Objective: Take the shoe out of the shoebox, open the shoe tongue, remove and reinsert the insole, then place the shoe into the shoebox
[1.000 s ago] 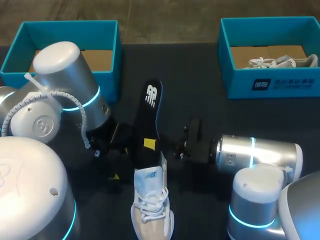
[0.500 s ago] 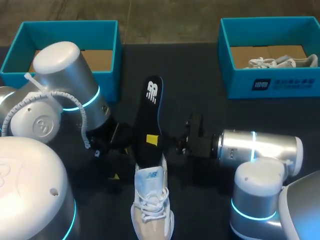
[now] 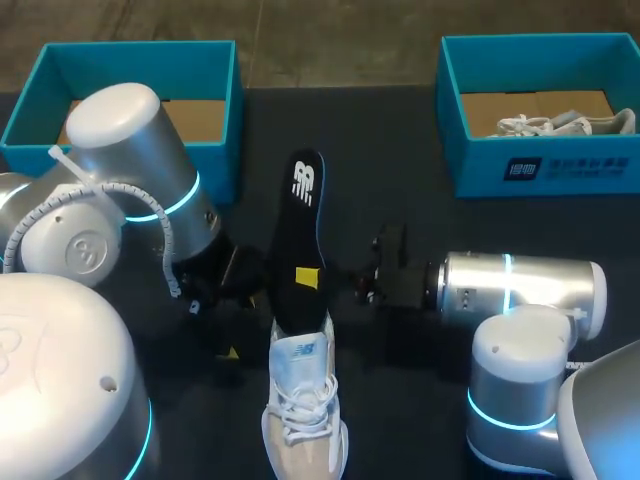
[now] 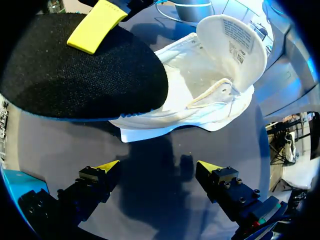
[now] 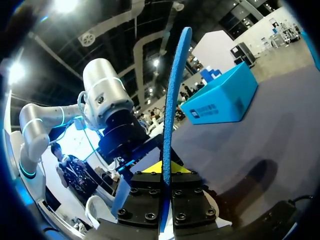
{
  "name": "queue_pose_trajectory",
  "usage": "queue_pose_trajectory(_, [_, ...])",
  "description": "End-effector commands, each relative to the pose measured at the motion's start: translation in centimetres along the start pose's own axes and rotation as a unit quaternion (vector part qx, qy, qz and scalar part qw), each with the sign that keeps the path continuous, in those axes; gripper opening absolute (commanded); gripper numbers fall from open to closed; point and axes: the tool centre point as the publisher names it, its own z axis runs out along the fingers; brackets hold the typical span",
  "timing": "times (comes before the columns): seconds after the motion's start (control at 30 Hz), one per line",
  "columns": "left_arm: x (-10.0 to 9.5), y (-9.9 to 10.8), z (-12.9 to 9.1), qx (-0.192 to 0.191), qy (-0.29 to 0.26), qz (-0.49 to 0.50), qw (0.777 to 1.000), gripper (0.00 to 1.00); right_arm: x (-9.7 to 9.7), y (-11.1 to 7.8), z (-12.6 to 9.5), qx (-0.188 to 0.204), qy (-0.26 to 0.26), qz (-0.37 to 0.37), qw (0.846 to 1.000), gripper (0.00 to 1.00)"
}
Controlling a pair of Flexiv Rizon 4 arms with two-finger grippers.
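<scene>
Right jaws clamp the insole [image 3: 300,235], light and likely floppy, just above the shoe [image 3: 303,405]; left jaws open.

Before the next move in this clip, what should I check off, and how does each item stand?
1. Insole gripped: ok, the right gripper is shut on it, pinching it edge-on.
2. Tongue folded open: ok, the shoe mouth is exposed.
3. Shoe upright, sole down: ok.
4. Left gripper free: ok, it is open beside the shoe and touching nothing.
5. Insole end seated inside the shoe: cannot tell, it overlaps the heel opening.
</scene>
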Motion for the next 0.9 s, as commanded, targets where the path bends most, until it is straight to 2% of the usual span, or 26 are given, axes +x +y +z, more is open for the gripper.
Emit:
queue_pose_trajectory(0.03, [0.1, 0.1, 0.0, 0.001, -0.001, 0.000, 1.000, 1.00, -0.5, 0.1, -0.1, 0.009, 0.007, 0.002, 1.000, 0.00])
queue_pose_trajectory(0.4, [0.1, 0.1, 0.0, 0.001, -0.001, 0.000, 1.000, 1.00, 0.2, -0.7, -0.2, 0.014, 0.027, 0.000, 1.000, 0.00])
queue_pose_trajectory(0.9, [0.1, 0.1, 0.0, 0.001, -0.001, 0.000, 1.000, 1.00, 0.7, -1.9, -0.4, 0.012, 0.027, 0.000, 1.000, 0.00])
